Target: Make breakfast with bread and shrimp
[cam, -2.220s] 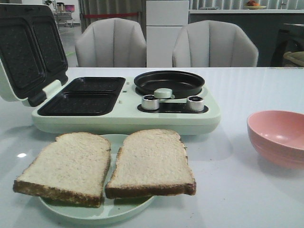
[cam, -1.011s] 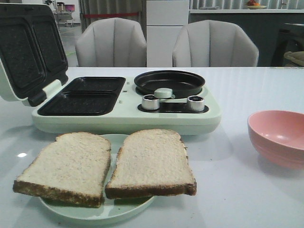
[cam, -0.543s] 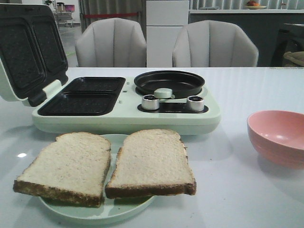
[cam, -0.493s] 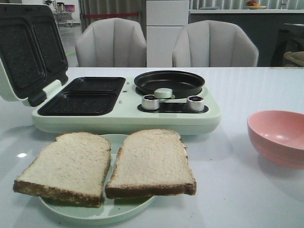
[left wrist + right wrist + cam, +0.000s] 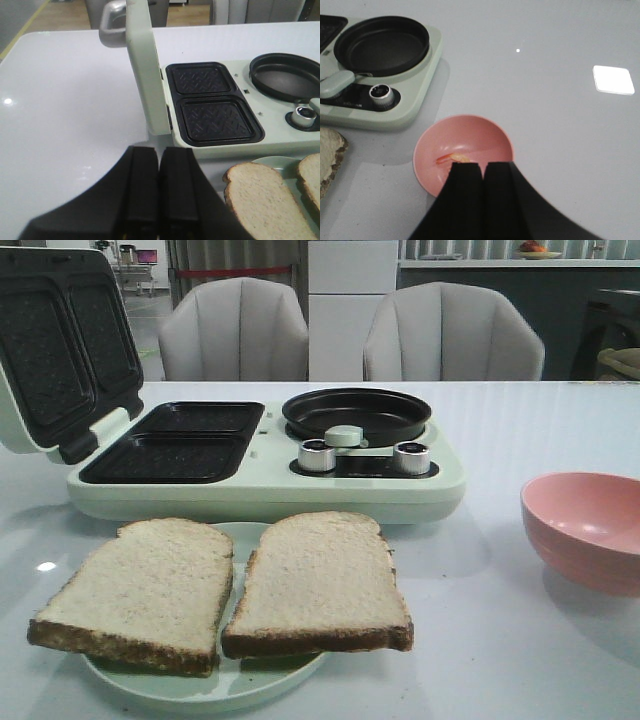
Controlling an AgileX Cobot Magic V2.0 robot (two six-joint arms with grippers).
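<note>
Two slices of bread lie side by side on a pale green plate (image 5: 215, 695) at the table's front: the left slice (image 5: 140, 590) and the right slice (image 5: 320, 580). The left slice also shows in the left wrist view (image 5: 265, 200). The shrimp (image 5: 454, 158) lies in a pink bowl (image 5: 470, 135), partly hidden by my right gripper's fingers. My left gripper (image 5: 159, 152) is shut and empty, above the table beside the plate. My right gripper (image 5: 483, 166) is shut and empty, high above the table, short of the bowl. Neither gripper shows in the front view.
A pale green breakfast maker (image 5: 260, 480) stands behind the plate with its lid (image 5: 60, 350) open, two dark sandwich wells (image 5: 180, 440), a round black pan (image 5: 357, 412) and two knobs (image 5: 316, 455). The pink bowl (image 5: 585, 525) sits at the right. Two grey chairs stand behind the table.
</note>
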